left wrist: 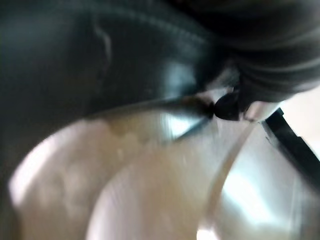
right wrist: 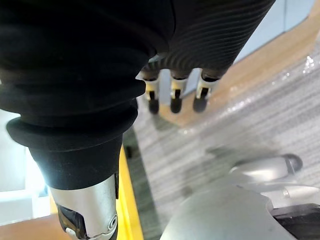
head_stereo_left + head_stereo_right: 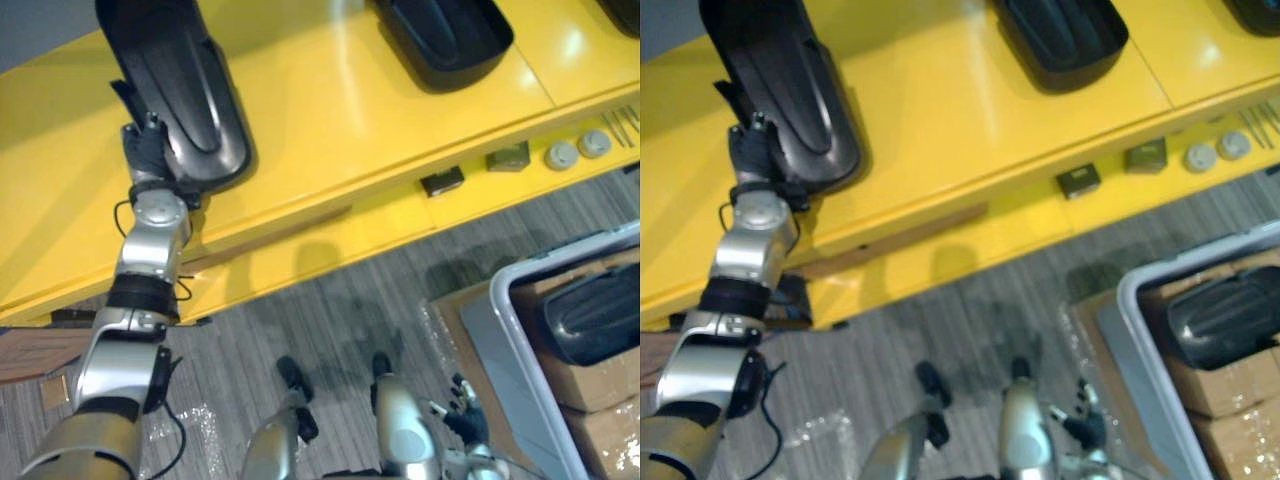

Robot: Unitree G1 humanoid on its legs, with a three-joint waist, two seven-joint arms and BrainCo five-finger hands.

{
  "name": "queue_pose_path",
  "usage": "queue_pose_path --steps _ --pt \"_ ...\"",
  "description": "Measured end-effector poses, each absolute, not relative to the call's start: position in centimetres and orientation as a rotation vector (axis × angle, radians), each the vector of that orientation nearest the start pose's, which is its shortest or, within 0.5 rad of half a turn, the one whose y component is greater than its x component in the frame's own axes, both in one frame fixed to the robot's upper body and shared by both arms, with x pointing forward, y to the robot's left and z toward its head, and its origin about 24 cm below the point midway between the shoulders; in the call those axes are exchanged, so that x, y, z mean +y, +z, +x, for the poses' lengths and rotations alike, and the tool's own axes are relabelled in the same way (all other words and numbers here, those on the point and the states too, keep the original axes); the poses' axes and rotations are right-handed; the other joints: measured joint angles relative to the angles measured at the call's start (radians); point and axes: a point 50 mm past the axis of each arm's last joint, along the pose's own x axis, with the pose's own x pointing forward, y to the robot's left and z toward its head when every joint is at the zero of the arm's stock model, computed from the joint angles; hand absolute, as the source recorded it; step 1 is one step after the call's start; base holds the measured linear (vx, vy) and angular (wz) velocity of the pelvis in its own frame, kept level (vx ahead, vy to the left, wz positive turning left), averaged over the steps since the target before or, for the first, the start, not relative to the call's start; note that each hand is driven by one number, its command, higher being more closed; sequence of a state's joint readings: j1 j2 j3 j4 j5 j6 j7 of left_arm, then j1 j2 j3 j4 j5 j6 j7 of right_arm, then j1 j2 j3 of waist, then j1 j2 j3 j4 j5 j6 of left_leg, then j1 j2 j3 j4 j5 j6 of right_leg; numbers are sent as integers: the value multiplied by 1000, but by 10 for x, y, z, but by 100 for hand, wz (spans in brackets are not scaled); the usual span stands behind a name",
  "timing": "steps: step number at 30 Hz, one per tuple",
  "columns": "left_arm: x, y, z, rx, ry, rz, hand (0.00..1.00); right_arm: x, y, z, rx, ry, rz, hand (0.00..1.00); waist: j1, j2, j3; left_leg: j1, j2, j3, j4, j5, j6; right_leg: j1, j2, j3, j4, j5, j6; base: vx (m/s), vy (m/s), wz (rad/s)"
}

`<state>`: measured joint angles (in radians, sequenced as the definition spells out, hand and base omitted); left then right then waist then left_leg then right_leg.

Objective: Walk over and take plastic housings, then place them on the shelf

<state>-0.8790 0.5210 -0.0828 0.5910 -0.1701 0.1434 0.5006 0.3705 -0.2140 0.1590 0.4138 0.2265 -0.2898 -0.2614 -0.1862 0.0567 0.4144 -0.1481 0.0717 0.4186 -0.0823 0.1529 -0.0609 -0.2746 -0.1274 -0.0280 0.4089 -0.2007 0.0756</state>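
three black plastic housings are seen on the yellow shelf [image 3: 330,110]: the near housing [image 3: 185,90] at 10 o'clock, the middle housing [image 3: 440,35] at 1 o'clock, and the corner housing [image 3: 625,12], cut by the frame, at 2 o'clock. the near housing is laid slantwise, with its rounded lower end just short of the shelf's front edge. the left hand [image 3: 148,150] is set against that housing's flank near the lower end. one dark fingertip [image 1: 227,107] is seen against the dark shell in the left wrist view, but whether the fingers are curled round the housing cannot be told.

a broad band of bare yellow surface is seen between the near housing and the middle housing, and a narrower one between the middle housing and the corner housing. below the front edge a lower ledge is seen, on which a black block [image 3: 442,181], an olive block [image 3: 508,157], a left disc [image 3: 561,155] and a right disc [image 3: 595,143] are set in a row toward 2 o'clock.

the grey floor [image 3: 330,320] is seen open from 6 to 8 o'clock, along the foot of the shelf. at 4 o'clock a pale-rimmed bin [image 3: 510,330] is placed, with its rim apart from the ledge. inside it a binned housing [image 3: 595,315] is rested on cardboard boxes [image 3: 600,385]. the right hand [image 3: 465,420] is hung at 5 o'clock, just beside the bin's near corner, with its fingers [image 2: 174,97] loosely extended and nothing held.
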Motion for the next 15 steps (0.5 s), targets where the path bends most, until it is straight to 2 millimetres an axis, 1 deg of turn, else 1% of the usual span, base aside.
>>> queue_pose_path --steps 2,7,13,15 --pt "240 210 383 -236 549 346 0 -205 -87 118 506 -301 -44 0 1 0 0 0 -1 1 0 0 0 0 -1 0 0 0 0 15 -11 0" --pt "236 212 383 -220 548 397 0 -205 -87 119 505 -301 -44 0 0 0 0 1 -3 2 0 0 0 -1 -3 0 3 -1 1 0 0 0" --pt "234 215 385 -179 551 400 0 -204 -86 119 493 -300 -40 0 -3 0 0 6 -13 10 0 -9 2 -4 -16 4 18 -10 6 0 0 -1" --pt "235 215 386 -171 547 376 0 -204 -85 119 490 -299 -39 0 -2 0 0 7 -14 15 0 -10 4 -4 -17 5 18 -10 6 0 0 0"
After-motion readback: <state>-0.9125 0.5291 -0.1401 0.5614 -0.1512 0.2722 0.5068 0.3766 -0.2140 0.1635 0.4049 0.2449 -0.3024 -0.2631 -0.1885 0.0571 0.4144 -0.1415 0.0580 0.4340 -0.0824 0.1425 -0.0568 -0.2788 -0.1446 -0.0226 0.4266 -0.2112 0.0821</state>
